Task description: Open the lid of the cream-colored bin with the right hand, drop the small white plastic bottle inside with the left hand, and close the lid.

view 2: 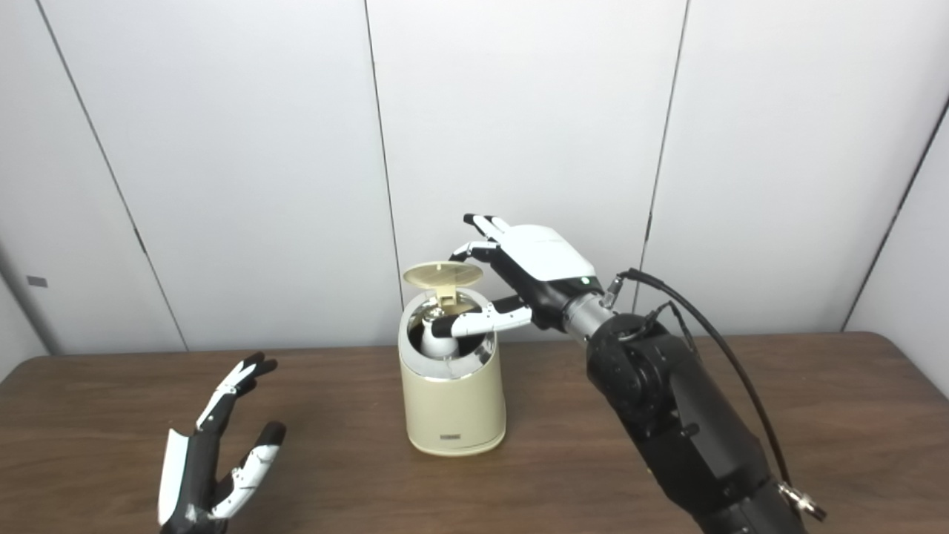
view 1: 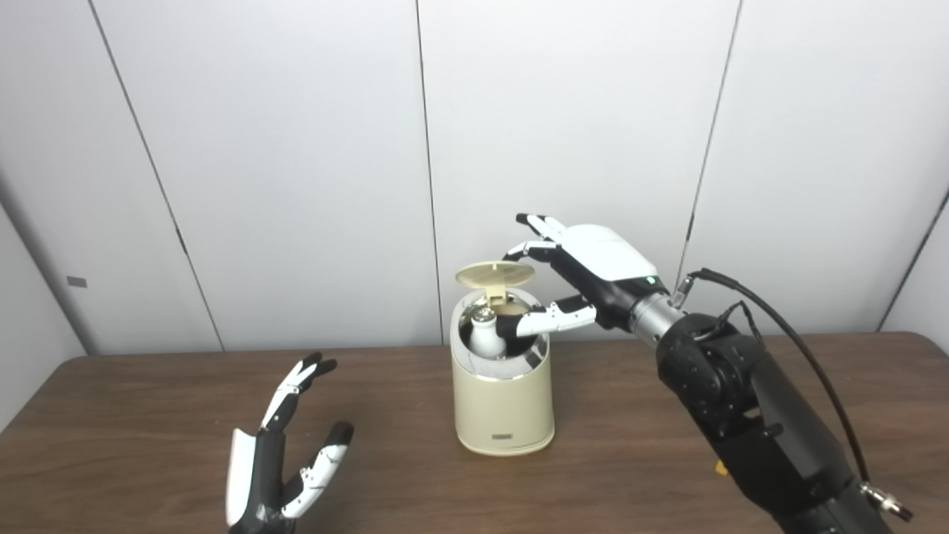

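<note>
The cream-colored bin [view 1: 505, 400] stands on the table at the middle. Its round lid [view 1: 494, 274] is raised and tipped back above the opening. The small white plastic bottle [view 1: 485, 331] lies inside the bin, its cap end showing in the opening. My right hand [view 1: 586, 271] is above and behind the bin, fingers spread, with fingertips [view 1: 519, 252] at the lid's right edge and the thumb reaching over the opening. My left hand [view 1: 285, 452] is open and empty, low at the front left, well apart from the bin.
The brown wooden table [view 1: 667, 386] runs across the view. Grey wall panels stand close behind it. A black cable [view 1: 801, 348] loops from my right wrist along the forearm.
</note>
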